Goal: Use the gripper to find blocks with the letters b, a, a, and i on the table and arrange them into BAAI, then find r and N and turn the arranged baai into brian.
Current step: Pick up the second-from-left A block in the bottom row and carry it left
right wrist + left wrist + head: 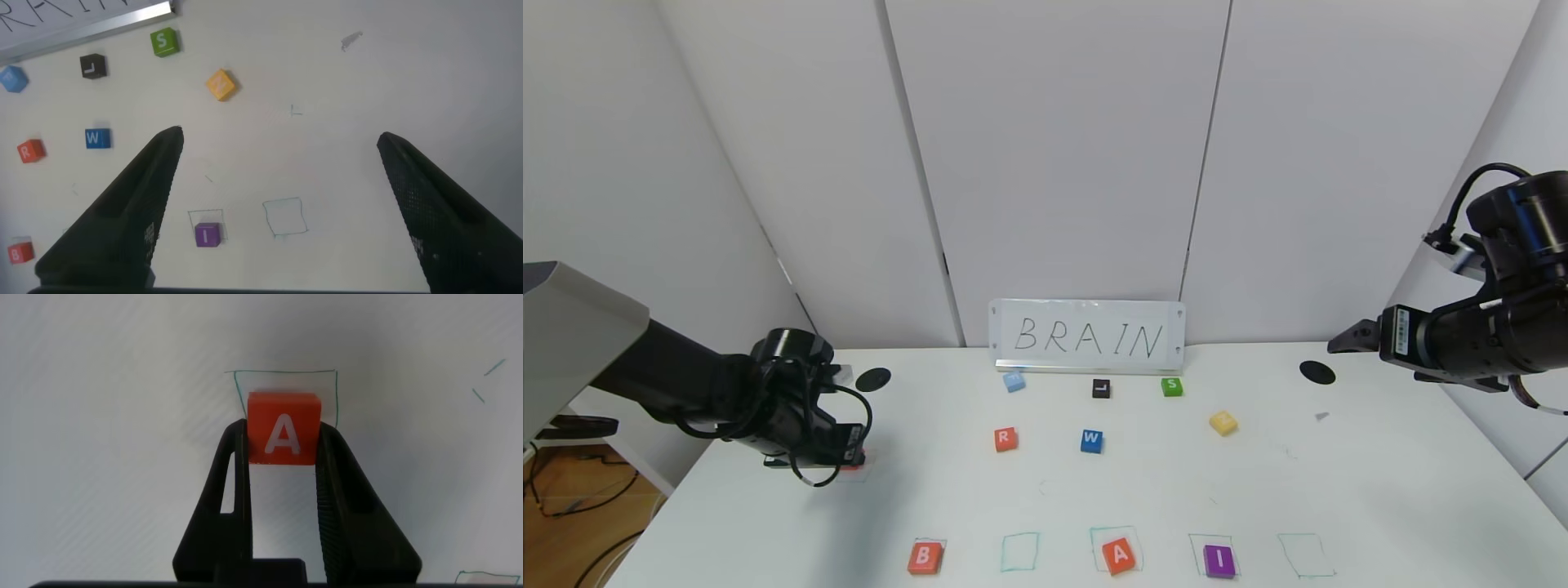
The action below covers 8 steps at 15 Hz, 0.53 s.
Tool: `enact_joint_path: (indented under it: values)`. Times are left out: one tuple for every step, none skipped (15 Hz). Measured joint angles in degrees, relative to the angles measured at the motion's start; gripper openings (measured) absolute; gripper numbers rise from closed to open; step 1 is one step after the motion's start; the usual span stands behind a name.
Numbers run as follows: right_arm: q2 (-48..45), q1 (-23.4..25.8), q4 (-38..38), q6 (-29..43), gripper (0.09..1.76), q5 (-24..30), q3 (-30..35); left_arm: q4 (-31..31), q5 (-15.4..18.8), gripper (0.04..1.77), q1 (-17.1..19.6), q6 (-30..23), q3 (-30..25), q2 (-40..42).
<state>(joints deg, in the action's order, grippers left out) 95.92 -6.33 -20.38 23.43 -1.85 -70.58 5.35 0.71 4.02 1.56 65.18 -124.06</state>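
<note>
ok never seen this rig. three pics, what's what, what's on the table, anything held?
It is a two-armed robot at a white table. The wide picture comes from its head; the other two come from cameras on each wrist. The left claw is shut on an orange-red A block, over a green drawn square at the table's left side. The right claw hangs open above the right side, holding nothing. In the front row sit B, another A and a purple I. Farther back lie R, W, L, S, a yellow block, a light blue block and a BRAIN sign.
</note>
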Motion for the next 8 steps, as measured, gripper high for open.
enact_joint_path:
  values:
    - [0.0,0.02,0.0,-0.01,1.71,0.0,0.0,0.0,-0.02,0.51,-0.01,0.0,0.02,-0.11]
    - [0.02,0.02,0.0,0.0,1.71,0.0,0.0,0.0,0.0,0.51,0.0,0.0,0.02,-0.16]
    - [0.02,0.0,0.0,0.0,1.71,0.0,0.0,0.0,0.0,0.51,0.0,0.02,0.02,-0.28]
    - [0.02,0.02,0.0,-0.01,1.71,0.0,0.0,-0.07,-0.02,0.51,-0.04,0.07,0.02,-0.5]
    - [0.02,0.02,0.0,0.02,1.71,0.0,0.0,-0.11,-0.02,0.51,-0.11,0.1,0.05,-0.68]
    - [0.02,0.07,-0.02,0.02,1.71,0.02,0.0,-0.13,-0.05,0.51,-0.12,0.1,0.13,-0.83]
    - [0.02,0.1,0.0,0.0,1.71,0.02,0.0,-0.11,-0.06,0.51,-0.2,0.11,0.13,-0.96]
    - [0.02,0.1,0.0,-0.01,1.71,0.0,0.0,-0.1,-0.05,0.51,-0.3,0.1,0.11,-1.07]
